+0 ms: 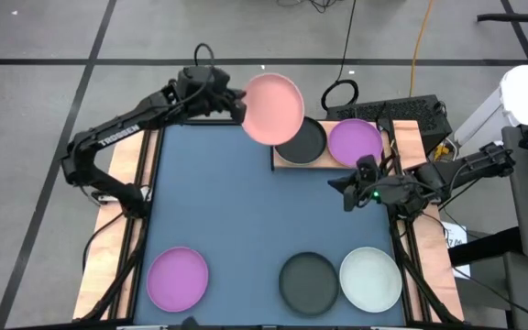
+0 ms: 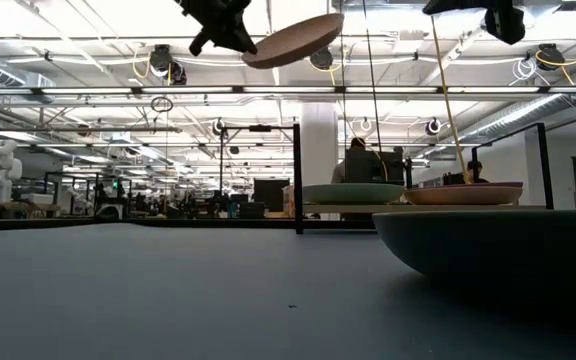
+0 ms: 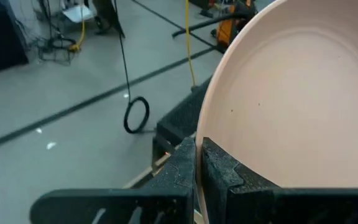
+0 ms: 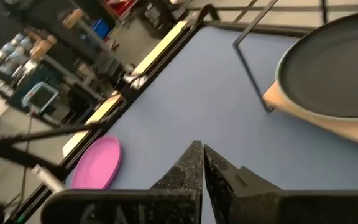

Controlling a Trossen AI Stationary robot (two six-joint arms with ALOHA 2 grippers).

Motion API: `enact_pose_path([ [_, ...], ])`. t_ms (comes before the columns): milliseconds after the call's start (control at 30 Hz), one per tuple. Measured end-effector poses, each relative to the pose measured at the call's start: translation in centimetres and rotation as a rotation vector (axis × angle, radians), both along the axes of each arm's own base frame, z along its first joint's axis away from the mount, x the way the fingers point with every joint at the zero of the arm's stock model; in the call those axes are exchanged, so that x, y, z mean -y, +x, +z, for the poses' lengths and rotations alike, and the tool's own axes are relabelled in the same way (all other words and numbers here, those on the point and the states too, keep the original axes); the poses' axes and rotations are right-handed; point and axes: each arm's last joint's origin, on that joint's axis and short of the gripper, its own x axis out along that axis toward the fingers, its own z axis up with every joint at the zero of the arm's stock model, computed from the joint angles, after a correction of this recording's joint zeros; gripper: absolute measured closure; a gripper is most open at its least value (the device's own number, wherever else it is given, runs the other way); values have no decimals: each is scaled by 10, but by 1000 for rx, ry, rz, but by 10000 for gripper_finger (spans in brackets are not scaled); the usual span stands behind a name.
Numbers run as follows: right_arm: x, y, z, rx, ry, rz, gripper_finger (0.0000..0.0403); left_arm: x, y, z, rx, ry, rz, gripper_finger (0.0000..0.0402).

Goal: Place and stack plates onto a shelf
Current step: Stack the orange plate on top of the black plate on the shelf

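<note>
My left tool (image 1: 236, 104) is clamped on the pink plate (image 1: 275, 107); I should lower it level onto the black plate (image 1: 304, 142) on the shelf (image 1: 401, 137). My right tool (image 1: 346, 192) waits, together.

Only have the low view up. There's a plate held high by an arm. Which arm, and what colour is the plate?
Observer: The left gripper is shut on the rim of a round matte pink plate, held at the table's far edge beside the shelf.
Operator: What's on the shelf already?
Observer: The small light-wood shelf carries a round black plate and a round purple plate, side by side, one deep each.
Operator: The other arm?
Observer: The right gripper is shut and empty, over the blue mat just in front of the purple plate.
Operator: Plates left on the mat?
Observer: Three along the near edge: purple, black, pale mint.
</note>
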Motion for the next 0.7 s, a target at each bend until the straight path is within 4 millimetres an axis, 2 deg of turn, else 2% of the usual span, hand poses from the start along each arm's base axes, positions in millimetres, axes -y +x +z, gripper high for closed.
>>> enact_pose_path([
  [333,6,1,0,13,9,-66,403,-45,31,22,-7,103,-81,392],
  [567,7,1,0,28,29,-92,403,-72,65,20,-9,168,-139,392],
  [700,7,1,1,39,49,-103,403,-83,85,12,-6,221,-175,392],
])
